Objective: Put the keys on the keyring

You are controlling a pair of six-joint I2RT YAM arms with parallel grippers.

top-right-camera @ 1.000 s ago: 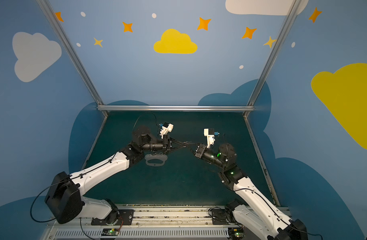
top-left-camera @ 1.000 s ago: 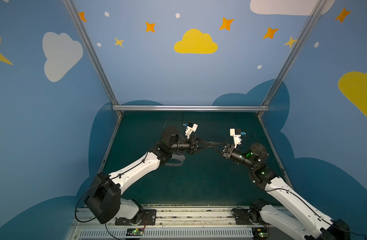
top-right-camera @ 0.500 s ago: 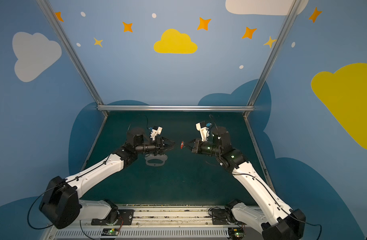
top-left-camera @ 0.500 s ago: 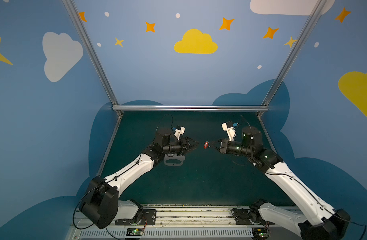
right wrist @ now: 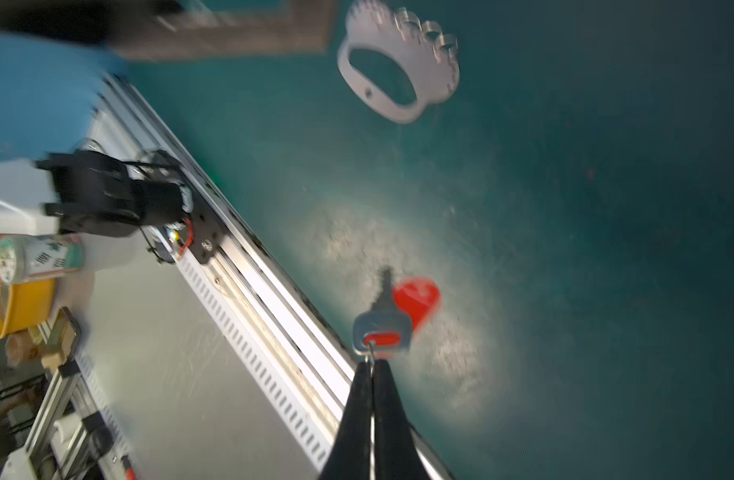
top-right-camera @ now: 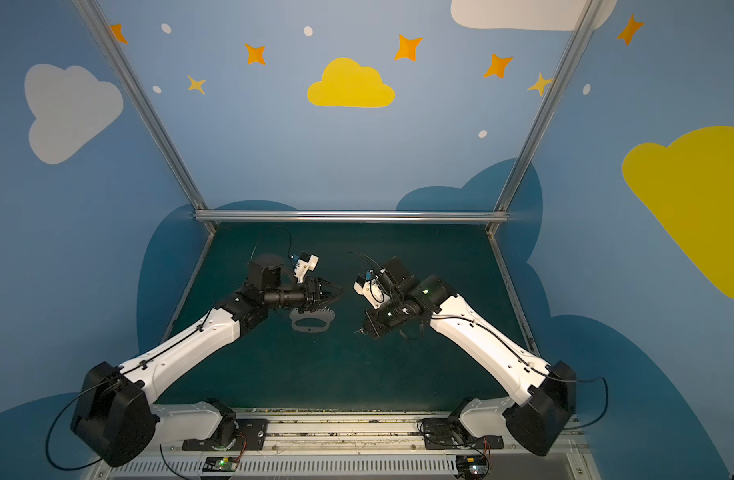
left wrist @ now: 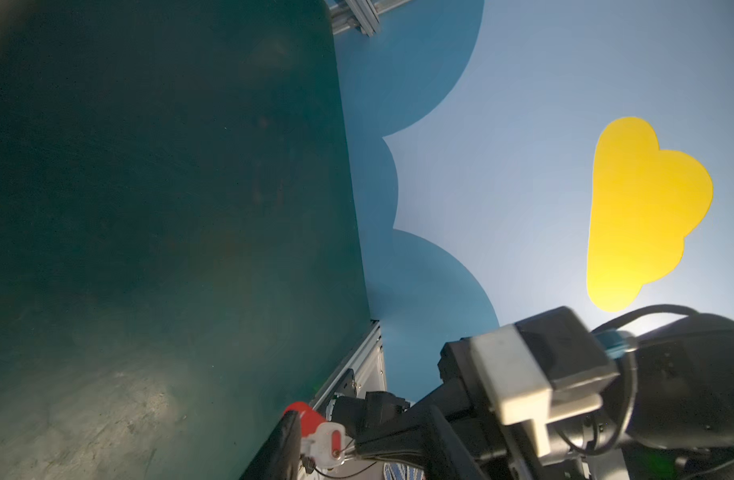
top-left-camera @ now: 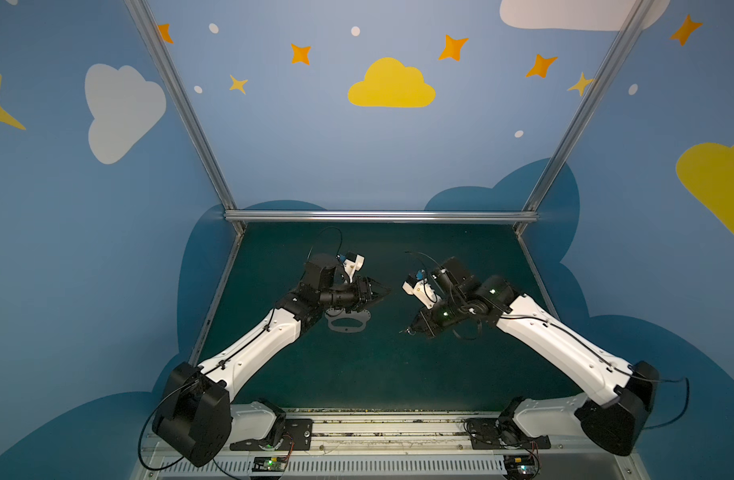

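Right claw [right wrist: 372, 365] clamped on key [right wrist: 379, 328], lower centre; left claw [top-left-camera: 382, 293] apart, empty. Key not yet on keyring [right wrist: 445, 41], upper right at plate [right wrist: 433, 72].

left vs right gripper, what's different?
The left gripper is open and empty; the right gripper is shut on a key with a red tag. The left gripper points level; the right gripper tilts down. Both are off the mat.
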